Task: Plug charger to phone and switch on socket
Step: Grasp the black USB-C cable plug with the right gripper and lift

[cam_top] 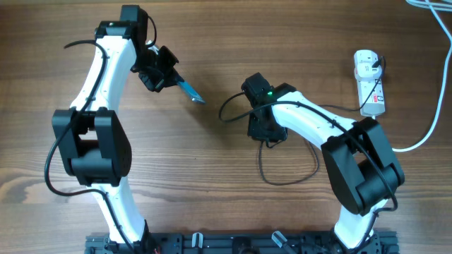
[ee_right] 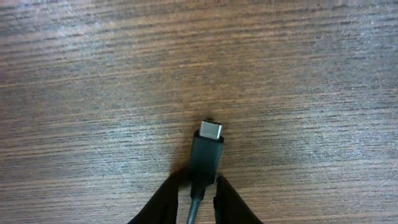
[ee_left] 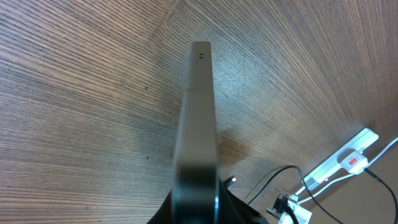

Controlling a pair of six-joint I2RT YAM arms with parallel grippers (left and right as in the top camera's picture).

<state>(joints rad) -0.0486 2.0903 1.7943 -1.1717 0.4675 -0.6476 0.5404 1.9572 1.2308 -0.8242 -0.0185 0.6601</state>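
Left end effector (cam_top: 164, 74) is clamped on the phone (cam_top: 189, 89), held edge-up above the tabletop (cam_top: 212, 212). Right end effector (ee_right: 199, 186) straddles the rear of the charger (ee_right: 208, 149), which lies flat. Its fingers (ee_right: 163, 200) are at or near contact, but it isn't clamped yet. We'd pinch the plug body squarely and keep it level for the phone's port. The socket (cam_top: 369, 83) sits well apart, far right.

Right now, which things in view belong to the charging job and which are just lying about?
Job:
phone, in left gripper
charger plug, between right gripper's open fingers
socket

Just there:
thick white lead
left arm's own black cable
wooden table
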